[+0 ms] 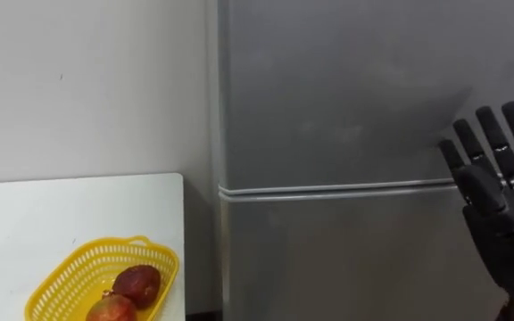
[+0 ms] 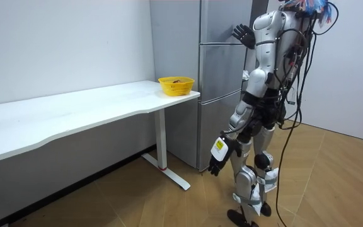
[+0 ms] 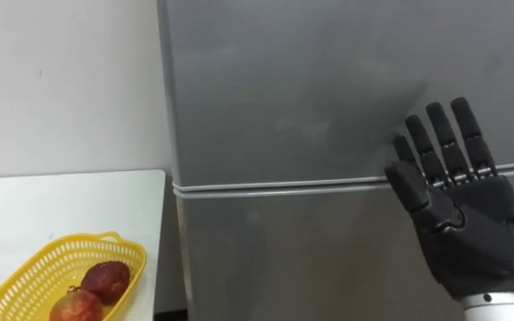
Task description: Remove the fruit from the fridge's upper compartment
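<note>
The robot stands close before a tall grey fridge (image 1: 328, 89), facing its front, with a white worktop (image 1: 61, 214) on its left that runs along the wall and ends just beside the fridge's side. The fridge's upper door (image 3: 310, 80) is shut, and so is the lower door (image 3: 284, 259); a thin bright seam runs level between the two, and nothing of the inside can be seen. The right hand (image 3: 467, 223) is raised in front of the fridge with its fingers straight, slightly spread and pointing up, its back turned to the head camera and its palm towards the doors; it holds nothing. It sits across the seam, fingertips over the bottom of the upper door, and whether it touches the metal cannot be told. In the room view the left hand (image 2: 221, 154) hangs low beside the thigh, fingers loose and empty. Near the worktop's end by the fridge stands a yellow basket (image 1: 70, 267) of open mesh, holding two reddish fruits (image 1: 138, 283) that lie touching each other
</note>
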Tool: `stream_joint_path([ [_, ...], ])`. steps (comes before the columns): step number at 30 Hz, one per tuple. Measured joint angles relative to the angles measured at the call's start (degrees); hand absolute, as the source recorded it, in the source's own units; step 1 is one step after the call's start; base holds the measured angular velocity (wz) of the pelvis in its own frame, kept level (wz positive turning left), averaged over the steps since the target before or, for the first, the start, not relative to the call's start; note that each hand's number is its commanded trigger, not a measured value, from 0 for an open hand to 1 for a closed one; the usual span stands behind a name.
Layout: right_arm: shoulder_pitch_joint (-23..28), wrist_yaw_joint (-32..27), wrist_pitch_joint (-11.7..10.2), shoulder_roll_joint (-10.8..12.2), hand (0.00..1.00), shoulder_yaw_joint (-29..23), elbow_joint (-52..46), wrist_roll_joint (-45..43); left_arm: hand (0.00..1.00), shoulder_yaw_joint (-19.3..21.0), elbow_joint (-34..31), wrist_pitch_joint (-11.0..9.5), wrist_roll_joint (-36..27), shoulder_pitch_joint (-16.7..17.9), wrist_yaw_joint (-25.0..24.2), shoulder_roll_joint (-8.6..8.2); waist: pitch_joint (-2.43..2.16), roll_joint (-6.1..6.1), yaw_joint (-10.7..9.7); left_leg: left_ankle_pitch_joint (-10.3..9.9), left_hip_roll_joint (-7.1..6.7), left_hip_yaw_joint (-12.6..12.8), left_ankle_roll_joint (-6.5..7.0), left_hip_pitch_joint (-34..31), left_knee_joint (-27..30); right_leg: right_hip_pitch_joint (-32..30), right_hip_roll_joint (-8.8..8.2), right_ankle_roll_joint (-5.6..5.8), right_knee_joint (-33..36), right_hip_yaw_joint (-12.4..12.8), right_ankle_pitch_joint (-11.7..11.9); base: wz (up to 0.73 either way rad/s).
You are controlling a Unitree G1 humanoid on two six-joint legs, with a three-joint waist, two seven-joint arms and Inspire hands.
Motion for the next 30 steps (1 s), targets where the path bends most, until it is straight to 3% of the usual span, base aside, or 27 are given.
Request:
stream_joint_path([
  [6, 0.0, 0.1, 0.0, -0.5, 0.00, -0.7, 0.3, -4.2, 0.00, 0.0, 1.4, -0.5, -0.1, -0.2, 0.1, 0.01, 0.07, -0.18, -0.1, 0.0, -0.01, -0.2, 0.00, 0.0, 0.0, 0.2, -0.06, 0.01, 0.0, -0.1, 0.0, 0.01],
  [8, -0.1, 0.0, 0.1, -1.0, 0.00, -1.8, 0.5, -11.6, 0.00, 0.0, 1.8, -0.4, 0.0, -0.3, 0.1, 0.03, 0.30, -0.60, -0.8, 0.0, -0.37, -0.8, 0.00, -0.2, 0.1, -0.1, -0.27, 0.10, -0.4, -0.7, -0.1, 0.13],
  [12, -0.1, -3.0, 0.0, -1.6, 0.00, -3.9, 0.1, -24.1, 0.00, 0.4, 1.8, -0.4, 0.1, -0.1, 0.1, 0.11, 0.18, -0.91, -0.9, 0.0, -0.36, -1.1, 0.01, -0.1, 0.1, 0.1, -0.24, 0.22, -0.8, -0.6, 0.1, 0.03],
  [16, -0.1, -9.1, 0.0, -4.2, 0.00, -4.8, -0.4, -42.8, 0.00, 0.4, 1.3, -0.6, 0.1, -0.2, 0.0, 0.71, 0.00, -1.29, -1.4, 0.0, -0.58, -1.5, 0.03, -0.3, 0.0, 0.1, -0.27, 0.39, -0.8, -0.6, 0.2, 0.04],
  [20, 0.0, -15.6, -0.1, -4.2, 0.00, -4.8, -0.9, -61.5, 0.00, 0.3, 1.4, -1.2, -0.1, -0.2, 0.0, 0.94, 0.06, -1.30, -1.7, 0.0, -0.57, -1.5, 0.03, -0.1, -0.1, 0.2, -0.28, 0.40, -0.8, -0.5, 0.2, 0.00],
  [30, 0.2, -33.2, -0.1, -4.2, 0.00, -7.9, -2.2, -84.9, 0.00, 0.3, 1.3, -1.2, 0.0, 0.2, 0.0, 0.82, 0.26, -1.28, -2.5, 0.0, -0.54, -0.2, 0.04, -0.1, -0.3, -0.2, -0.13, 0.44, -0.8, 0.3, 0.2, -0.04],
])
